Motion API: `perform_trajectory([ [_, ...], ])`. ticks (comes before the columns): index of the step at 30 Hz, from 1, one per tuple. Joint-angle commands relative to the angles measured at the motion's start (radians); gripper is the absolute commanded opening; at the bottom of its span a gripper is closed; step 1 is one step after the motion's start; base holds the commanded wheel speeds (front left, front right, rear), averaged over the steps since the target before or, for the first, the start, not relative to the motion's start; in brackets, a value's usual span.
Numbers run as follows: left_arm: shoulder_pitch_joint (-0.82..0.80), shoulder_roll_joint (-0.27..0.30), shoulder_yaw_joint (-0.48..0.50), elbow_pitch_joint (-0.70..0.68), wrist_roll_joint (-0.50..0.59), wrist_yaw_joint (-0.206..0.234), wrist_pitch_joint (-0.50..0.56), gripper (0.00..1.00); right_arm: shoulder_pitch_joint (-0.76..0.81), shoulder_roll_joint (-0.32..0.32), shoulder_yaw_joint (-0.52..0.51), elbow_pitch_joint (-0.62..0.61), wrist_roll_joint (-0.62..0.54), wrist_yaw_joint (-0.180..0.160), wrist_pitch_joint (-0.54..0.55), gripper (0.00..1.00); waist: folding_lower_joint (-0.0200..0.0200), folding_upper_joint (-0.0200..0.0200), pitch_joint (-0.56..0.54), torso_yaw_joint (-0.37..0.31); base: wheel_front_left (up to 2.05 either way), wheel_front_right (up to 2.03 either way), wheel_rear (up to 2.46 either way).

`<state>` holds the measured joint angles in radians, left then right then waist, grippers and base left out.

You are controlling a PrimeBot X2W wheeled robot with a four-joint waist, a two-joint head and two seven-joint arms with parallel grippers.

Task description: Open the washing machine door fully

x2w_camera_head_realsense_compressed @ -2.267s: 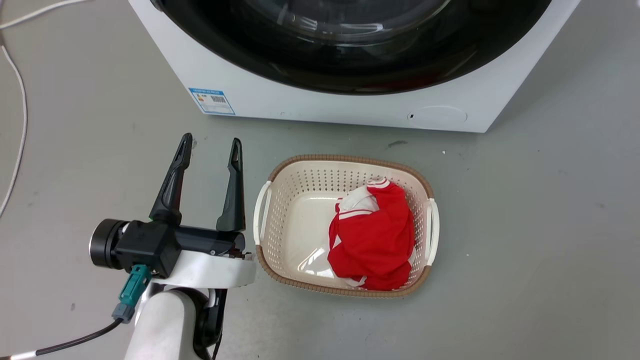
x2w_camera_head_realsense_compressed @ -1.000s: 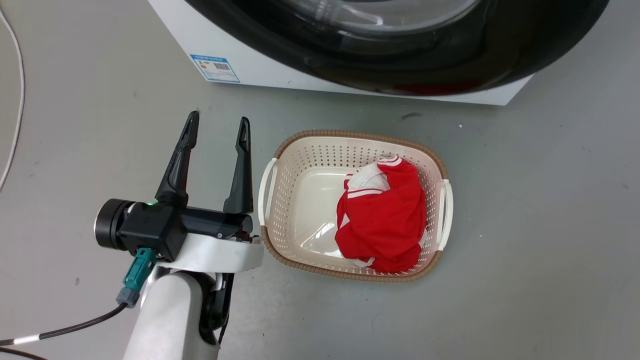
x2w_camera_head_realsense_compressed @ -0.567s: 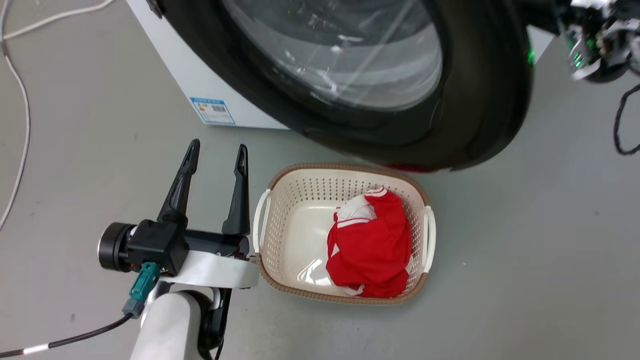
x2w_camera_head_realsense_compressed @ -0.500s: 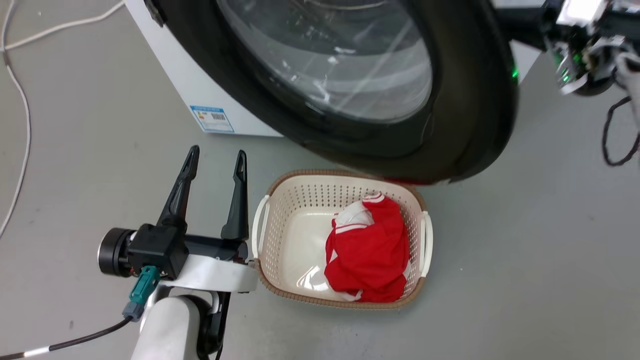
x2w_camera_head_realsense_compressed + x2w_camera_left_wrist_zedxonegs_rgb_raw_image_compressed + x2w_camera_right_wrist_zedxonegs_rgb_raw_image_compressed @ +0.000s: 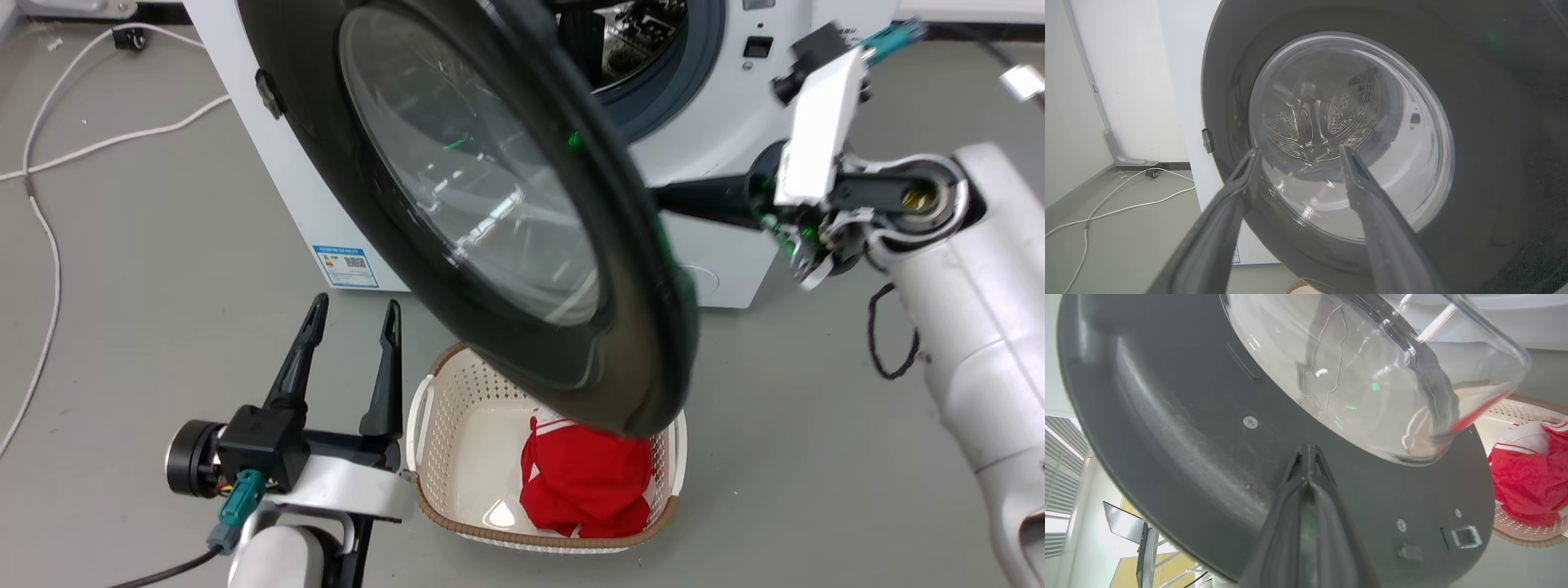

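My head camera looks down from above onto the washing machine door (image 5: 473, 212). My left wrist camera faces its outer side from nearby. My right wrist camera sits close against its inner side.

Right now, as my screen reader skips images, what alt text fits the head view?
A large round glossy black door with a clear glass window stands swung partway out from a white front-loading washing machine, above a cream perforated basket holding red cloth. The right hand reaches behind the door; the open left hand hovers beside the basket.
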<state>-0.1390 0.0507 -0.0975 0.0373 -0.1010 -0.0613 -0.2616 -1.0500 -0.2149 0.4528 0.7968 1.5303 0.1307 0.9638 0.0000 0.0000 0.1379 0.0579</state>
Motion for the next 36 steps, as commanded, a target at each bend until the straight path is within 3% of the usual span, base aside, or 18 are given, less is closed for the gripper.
perform_trajectory([
  [1, 0.016, -0.001, -0.001, 0.003, 0.003, -0.002, -0.005, 1.0, 0.03, 0.016, 0.005, -0.029, 0.012, 0.0, 0.015, 0.0, 0.0, 0.0, -0.01, 0.001, 0.0, 0.0, 0.0],
  [11, 0.029, -0.001, -0.007, 0.003, -0.006, -0.002, -0.005, 1.0, 0.131, 0.026, 0.035, -0.168, 0.01, 0.0, 0.05, 0.0, 0.0, 0.0, -0.026, 0.004, 0.0, 0.0, 0.0],
  [27, 0.047, -0.001, -0.001, 0.002, -0.008, 0.003, -0.005, 1.0, 0.231, 0.047, 0.04, -0.283, 0.016, 0.0, 0.044, 0.0, 0.0, 0.0, -0.04, -0.013, 0.0, 0.0, 0.0],
  [30, 0.051, -0.001, 0.0, 0.003, -0.011, 0.004, -0.005, 1.0, 0.254, 0.04, 0.009, -0.31, 0.003, 0.0, -0.022, 0.0, 0.0, 0.0, -0.044, -0.019, 0.0, 0.0, 0.0],
  [36, 0.06, -0.001, 0.008, 0.006, -0.015, 0.01, -0.005, 1.0, 0.355, 0.046, -0.137, -0.334, -0.005, 0.0, -0.298, 0.0, 0.0, 0.0, -0.058, -0.03, 0.0, 0.0, 0.0],
])
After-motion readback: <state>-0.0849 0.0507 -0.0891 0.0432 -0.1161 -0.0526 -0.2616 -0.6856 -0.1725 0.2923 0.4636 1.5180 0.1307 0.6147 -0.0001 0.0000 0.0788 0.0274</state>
